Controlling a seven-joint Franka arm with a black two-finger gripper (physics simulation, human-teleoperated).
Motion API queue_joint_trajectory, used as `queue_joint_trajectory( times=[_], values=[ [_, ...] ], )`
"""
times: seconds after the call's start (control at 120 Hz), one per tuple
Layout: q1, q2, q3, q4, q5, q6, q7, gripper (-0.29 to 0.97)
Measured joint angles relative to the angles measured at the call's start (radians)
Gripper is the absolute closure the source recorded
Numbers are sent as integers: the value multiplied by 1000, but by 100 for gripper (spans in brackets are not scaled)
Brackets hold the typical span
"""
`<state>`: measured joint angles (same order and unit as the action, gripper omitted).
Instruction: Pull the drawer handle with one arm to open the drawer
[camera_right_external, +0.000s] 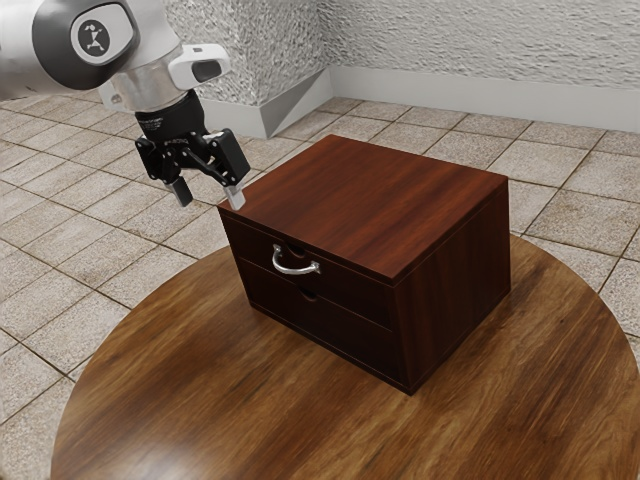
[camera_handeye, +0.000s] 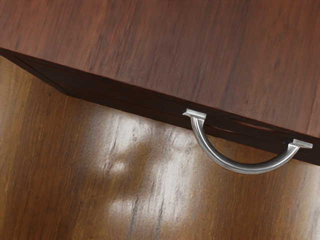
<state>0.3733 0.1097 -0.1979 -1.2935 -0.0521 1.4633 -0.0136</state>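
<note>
Tiled floor (camera_right_external: 80, 250), stucco wall (camera_right_external: 450, 40), and your end effector (camera_right_external: 208, 192) hangs just off the upper front corner of the cabinet (camera_right_external: 380, 200), fingers (camera_right_external: 234, 194) apart, holding nothing. On the cabinet's front, the silver handle (camera_right_external: 295, 263) sits untouched on the top drawer (camera_right_external: 350, 290), which looks flush shut. Reach, grasp and pull all lie ahead, I'd judge.

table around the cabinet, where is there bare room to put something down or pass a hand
Widest bare patch: the table in front of the drawer fronts. The cabinet top is bare too. A smaller patch lies beside the cabinet's side at the exterior view's right. Tightest at the cabinet corner beside the handle, where the open gripper hovers.
</note>
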Motion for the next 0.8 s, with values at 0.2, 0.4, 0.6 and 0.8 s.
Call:
queue_joint_trajectory(
  times=[0.2, 0.4, 0.6, 0.8],
  values=[
    [0, -2, 0, 11, 1, -1, 5, 0],
    [13, -72, -82, 207, -35, -13, 265, 0],
    [-104, -80, -88, 187, -62, -33, 604, 0],
    [-63, -199, -50, -66, -55, 143, 874, 0]
  ],
)
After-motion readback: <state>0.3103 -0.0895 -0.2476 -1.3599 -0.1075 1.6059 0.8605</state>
